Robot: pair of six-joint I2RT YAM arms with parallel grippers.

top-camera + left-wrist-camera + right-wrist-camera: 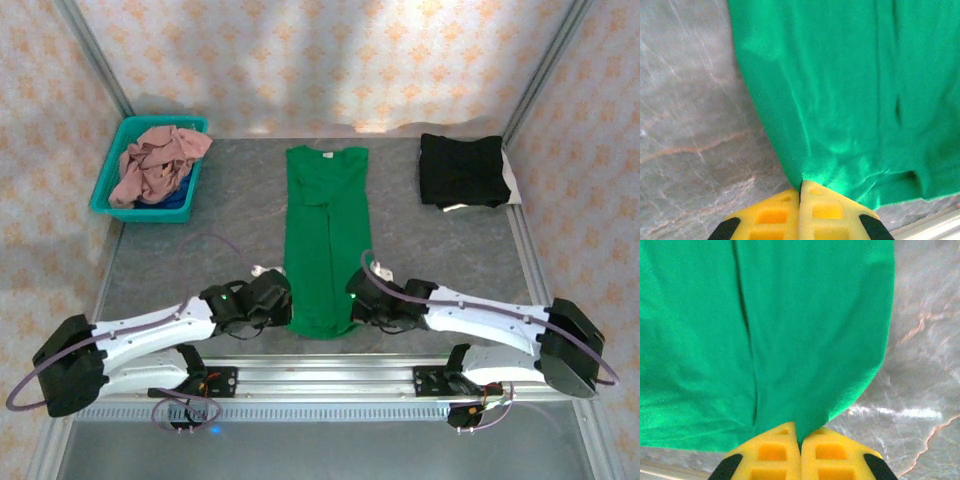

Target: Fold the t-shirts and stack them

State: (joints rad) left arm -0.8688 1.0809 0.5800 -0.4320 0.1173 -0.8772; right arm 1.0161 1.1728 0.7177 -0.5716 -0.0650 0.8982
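At 6 o'clock, the left jaws are clamping the green shirt's [325, 240] hem corner on the 7 o'clock side. The right jaws are clamping the hem corner on the 5 o'clock side. In each wrist view the yellow fingers [775, 215] are meeting with only a sliver of cloth pinched between them.

Both grips are looking shallow, so I am judging that the cloth could be slipping free if the arms are lifting fast or pulling apart. The shirt is lying with its sides folded inward. Either pinch may be catching only the upper layers, in which case the lower ones would be sagging out and the fold opening. If one arm is rising ahead of the other, the strip would be skewing and the next fold landing crooked. Dragging rather than lifting could also be bunching the far end against the surface [200, 200].

The shirt is lying flat mid-surface as a narrow strip. Its long axis is running from 6 to 12 o'clock, with the hem sitting nearest the arms and the collar pointing to 12.

Farther off, a folded black shirt [460, 170] is resting at 1 o'clock, well apart from the green one. At 11 o'clock a basket [165, 122] is holding a crumpled pink shirt [155, 160] with a blue one [180, 197] showing beneath it.
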